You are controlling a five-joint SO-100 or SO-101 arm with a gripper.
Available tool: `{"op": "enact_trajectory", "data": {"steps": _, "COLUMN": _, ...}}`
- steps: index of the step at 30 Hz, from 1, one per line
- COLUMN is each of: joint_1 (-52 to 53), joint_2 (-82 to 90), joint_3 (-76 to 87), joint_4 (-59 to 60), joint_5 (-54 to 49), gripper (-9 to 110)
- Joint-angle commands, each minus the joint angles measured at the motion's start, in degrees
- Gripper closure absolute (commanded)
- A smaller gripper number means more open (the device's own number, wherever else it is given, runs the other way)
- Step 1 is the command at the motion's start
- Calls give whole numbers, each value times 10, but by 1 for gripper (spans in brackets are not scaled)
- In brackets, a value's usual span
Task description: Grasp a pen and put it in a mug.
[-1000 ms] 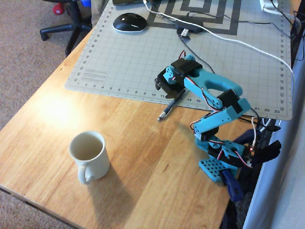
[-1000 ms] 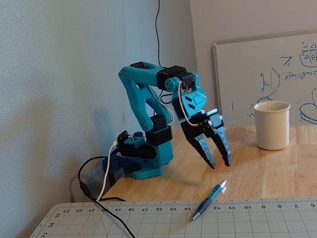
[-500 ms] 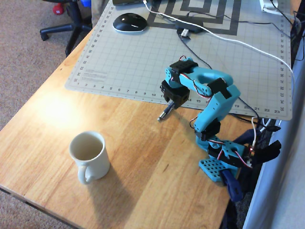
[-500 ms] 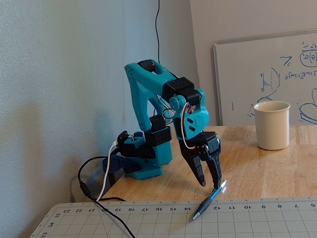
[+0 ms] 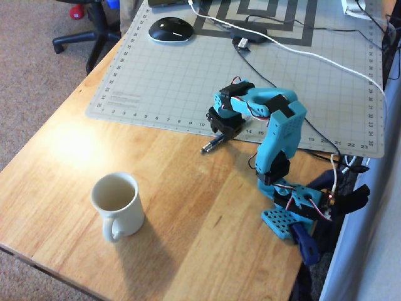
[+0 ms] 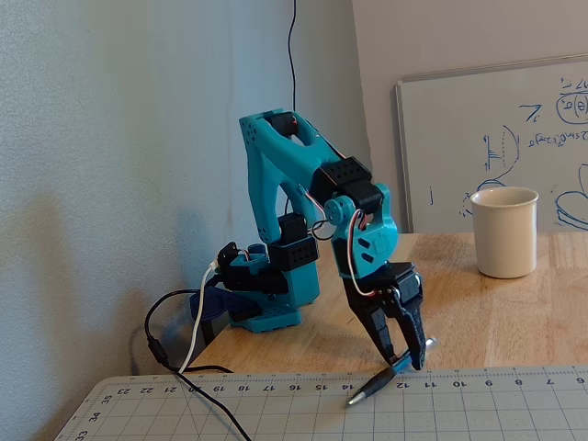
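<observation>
The slim black pen [image 5: 211,145] with a silvery tip lies slanted at the near edge of the cutting mat, beside the arm. In the fixed view the pen [image 6: 372,386] runs from its tip over the mat edge up between my fingers. My gripper [image 5: 220,133] points straight down in the fixed view [image 6: 407,362], its jaws closed around the pen's rear half. The off-white mug [image 5: 118,204] stands upright and empty on the wooden table, apart from the gripper toward the lower left in the overhead view and at the far right in the fixed view [image 6: 504,231].
A grey cutting mat [image 5: 163,81] covers the far half of the table. A black mouse [image 5: 169,29] and white and black cables [image 5: 294,50] lie on it. The arm's base [image 5: 291,216] is clamped at the table's right edge. A whiteboard [image 6: 496,138] stands behind the mug.
</observation>
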Motion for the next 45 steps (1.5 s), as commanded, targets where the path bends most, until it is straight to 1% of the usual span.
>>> {"op": "enact_trajectory", "data": {"steps": 1, "joint_1": -4, "joint_2": -5, "joint_3": -34, "joint_4": -52, "joint_5": -5, "gripper": 87}}
{"op": "enact_trajectory", "data": {"steps": 15, "joint_1": -5, "joint_2": -58, "joint_3": -29, "joint_4": -59, "joint_5": -9, "gripper": 88}}
{"op": "enact_trajectory", "data": {"steps": 24, "joint_1": -29, "joint_2": -51, "joint_3": -29, "joint_4": -65, "joint_5": -6, "gripper": 100}}
{"op": "enact_trajectory", "data": {"steps": 31, "joint_1": -75, "joint_2": -47, "joint_3": -33, "joint_4": -65, "joint_5": -13, "gripper": 101}}
{"op": "enact_trajectory", "data": {"steps": 45, "joint_1": -172, "joint_2": 183, "joint_3": -40, "joint_4": -68, "joint_5": -6, "gripper": 101}}
